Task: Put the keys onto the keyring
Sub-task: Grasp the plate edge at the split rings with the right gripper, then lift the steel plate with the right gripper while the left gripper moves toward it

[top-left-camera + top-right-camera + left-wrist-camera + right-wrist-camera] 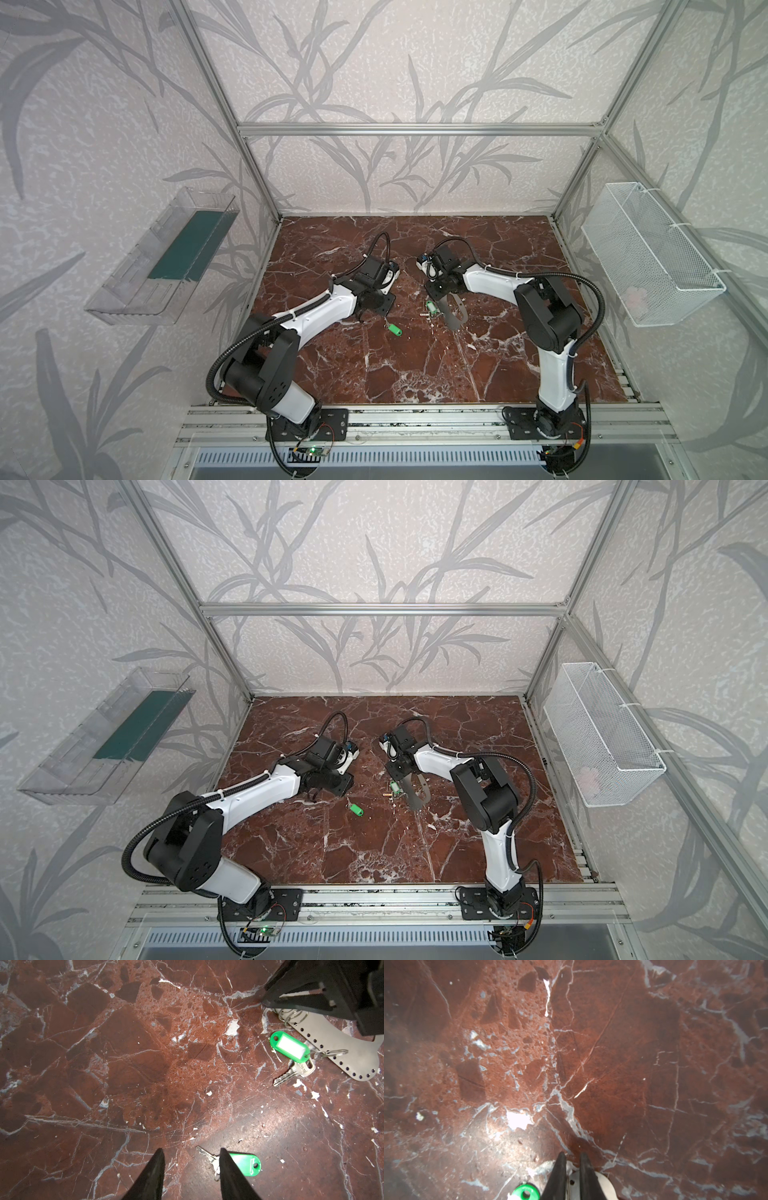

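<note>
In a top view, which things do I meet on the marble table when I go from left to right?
Left gripper → loose green key tag → second green key tag → grey metal plate under the right gripper → right arm's black elbow.

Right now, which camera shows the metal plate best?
The left wrist view: the plate lies close and sharp, its row of edge holes and wire rings visible, though the right gripper covers one end. Both top views show it small, part under that arm. The right wrist view catches only a corner behind the fingertips.
</note>
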Controlling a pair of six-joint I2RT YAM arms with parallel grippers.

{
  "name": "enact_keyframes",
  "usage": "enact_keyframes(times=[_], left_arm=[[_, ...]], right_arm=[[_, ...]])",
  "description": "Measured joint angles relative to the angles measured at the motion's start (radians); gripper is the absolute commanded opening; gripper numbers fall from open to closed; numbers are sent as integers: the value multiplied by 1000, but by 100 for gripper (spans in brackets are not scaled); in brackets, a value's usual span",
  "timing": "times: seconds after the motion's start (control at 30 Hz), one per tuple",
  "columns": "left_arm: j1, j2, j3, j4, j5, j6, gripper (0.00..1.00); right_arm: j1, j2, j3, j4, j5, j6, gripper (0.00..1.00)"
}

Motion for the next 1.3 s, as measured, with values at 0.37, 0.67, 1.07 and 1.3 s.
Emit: enact_keyframes(times=[0.37, 0.67, 1.07, 1.3], left_arm=[[0, 8, 15, 0, 3, 12, 45], [0, 8, 15, 0, 3, 17, 45], [0, 8, 14, 0, 3, 18, 45], [0, 8, 14, 0, 6, 19, 45]], right_arm=[[0, -34, -12, -4, -25, -52, 29], [-12, -65, -6, -48, -7, -97, 25], [-13, -65, -7, -63, -25, -109, 24], [-13, -65, -7, -63, -34, -107, 21]])
